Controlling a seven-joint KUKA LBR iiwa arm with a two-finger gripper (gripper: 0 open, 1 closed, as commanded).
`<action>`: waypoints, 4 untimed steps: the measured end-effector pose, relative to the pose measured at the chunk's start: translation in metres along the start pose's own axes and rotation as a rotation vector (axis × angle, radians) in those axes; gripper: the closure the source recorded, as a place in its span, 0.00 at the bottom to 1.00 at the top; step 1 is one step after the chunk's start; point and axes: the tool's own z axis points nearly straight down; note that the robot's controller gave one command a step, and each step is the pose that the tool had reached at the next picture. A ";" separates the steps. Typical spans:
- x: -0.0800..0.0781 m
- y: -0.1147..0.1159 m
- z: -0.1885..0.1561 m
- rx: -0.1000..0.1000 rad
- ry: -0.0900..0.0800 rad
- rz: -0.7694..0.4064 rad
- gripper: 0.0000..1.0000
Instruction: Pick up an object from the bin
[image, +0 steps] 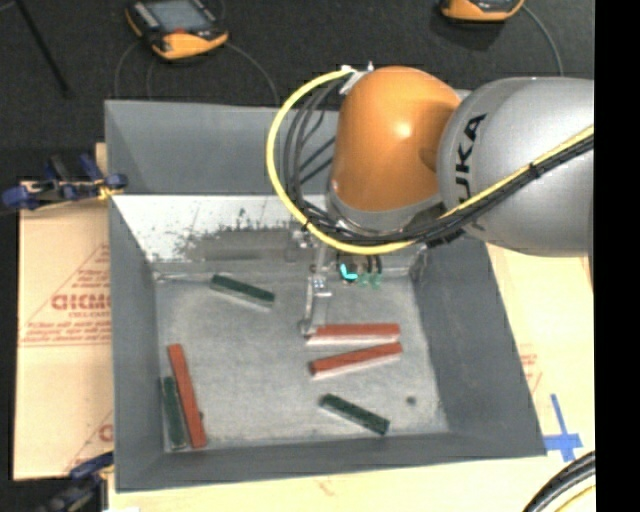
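Two long red bars lie flat near the middle of the bin (250, 350) floor: the upper red bar (352, 332) almost level, the lower red bar (355, 360) just beside it, its right end tilted up. One dark green bar (242, 289) lies slanted towards the back left and another green bar (353, 414) near the front. A third red bar (186, 395) and a green strip (173, 412) lie side by side along the left wall.

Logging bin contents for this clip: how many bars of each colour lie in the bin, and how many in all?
Red bars: 3, two side by side mid-bin, one by the left wall
Dark green bars: 3, one at the back left, one at the front, one by the left wall
Total: 6
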 end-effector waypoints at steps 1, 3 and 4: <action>-0.001 0.000 -0.005 -0.001 -0.008 0.002 0.00; 0.027 -0.085 0.116 -0.001 -0.011 0.105 0.00; 0.021 -0.094 0.161 0.000 -0.005 -0.075 1.00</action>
